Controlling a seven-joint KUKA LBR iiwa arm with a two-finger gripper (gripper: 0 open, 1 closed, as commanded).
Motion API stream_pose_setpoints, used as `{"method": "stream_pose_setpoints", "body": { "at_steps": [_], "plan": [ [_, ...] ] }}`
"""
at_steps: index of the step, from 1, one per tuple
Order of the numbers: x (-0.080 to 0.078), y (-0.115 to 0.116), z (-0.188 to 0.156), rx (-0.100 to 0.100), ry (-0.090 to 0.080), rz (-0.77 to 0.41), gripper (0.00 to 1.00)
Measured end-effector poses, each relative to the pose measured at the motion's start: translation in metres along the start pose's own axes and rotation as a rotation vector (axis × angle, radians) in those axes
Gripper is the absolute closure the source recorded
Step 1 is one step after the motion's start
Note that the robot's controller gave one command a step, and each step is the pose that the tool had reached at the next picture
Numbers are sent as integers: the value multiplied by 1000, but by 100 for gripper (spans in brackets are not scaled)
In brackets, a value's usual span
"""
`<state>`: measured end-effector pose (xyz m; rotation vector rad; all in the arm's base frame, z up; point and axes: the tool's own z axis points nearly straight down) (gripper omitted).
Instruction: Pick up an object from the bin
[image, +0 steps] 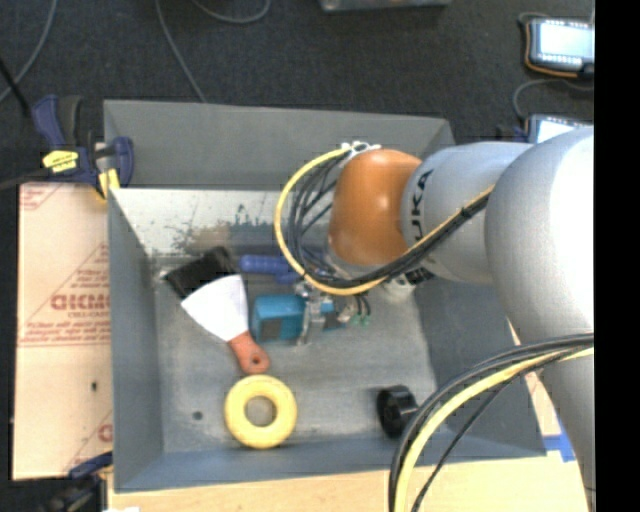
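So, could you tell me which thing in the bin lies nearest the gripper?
The blue block, right beside the gripper at the middle of the bin; the yellow ring and black knob lie farther off.

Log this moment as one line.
gripper | beside blue block | bin centre | near: white scraper, yellow ring

The round yellow foam ring (261, 411) is plain, as are the small black plastic knob (395, 410) and the boxy blue block (277, 318). The flat scraper (222, 308) has a white blade and a salmon-orange handle. The grey metal bin (340, 390) has dark speckles on its far wall.
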<state>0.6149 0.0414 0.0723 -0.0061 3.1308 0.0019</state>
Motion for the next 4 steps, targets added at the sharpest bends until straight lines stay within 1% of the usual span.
{"method": "stream_pose_setpoints", "body": {
  "at_steps": [1, 2, 3, 4],
  "plan": [
    [0, 0, 0, 0, 0, 0, 100],
    [-9, -2, -95, 0, 3, 24, 100],
    [-9, -2, -95, 0, 3, 24, 100],
    [-22, 12, -208, 1, 7, 14, 100]
  ]
}}
